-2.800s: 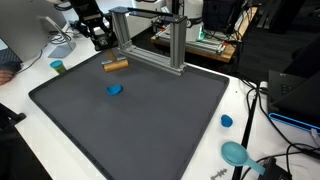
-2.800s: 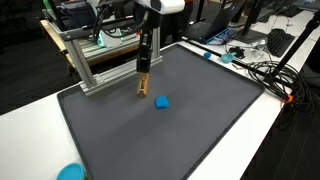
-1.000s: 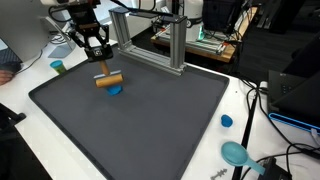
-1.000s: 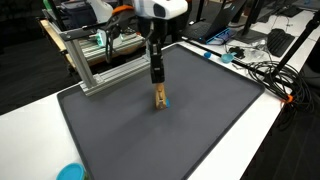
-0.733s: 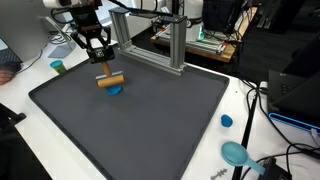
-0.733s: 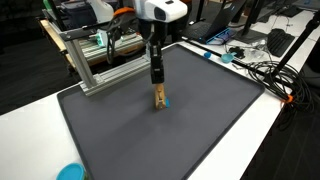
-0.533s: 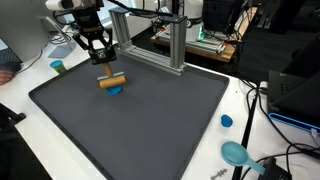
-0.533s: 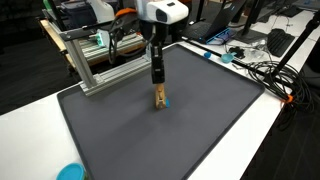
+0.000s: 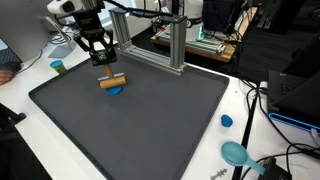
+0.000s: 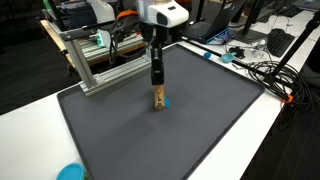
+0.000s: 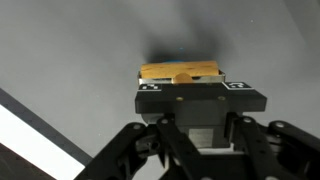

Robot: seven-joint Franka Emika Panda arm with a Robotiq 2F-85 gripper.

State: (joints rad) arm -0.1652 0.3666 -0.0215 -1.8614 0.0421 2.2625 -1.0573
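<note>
On one white surface (image 10: 25, 115), in a room crowded with cables (image 10: 262, 72), lies one dark grey mat (image 9: 150, 120). One aluminium frame (image 9: 175, 45) stands at the mat's far edge. One gripper (image 9: 103, 67) is clenched on the single wooden roller (image 9: 111, 82) and holds it low over the mat, right at one small blue piece (image 9: 116, 89); whether the two touch I cannot tell. Off the mat sit one teal scoop (image 9: 235, 152), one teal cup (image 9: 57, 67) and one blue cap (image 9: 226, 121).
</note>
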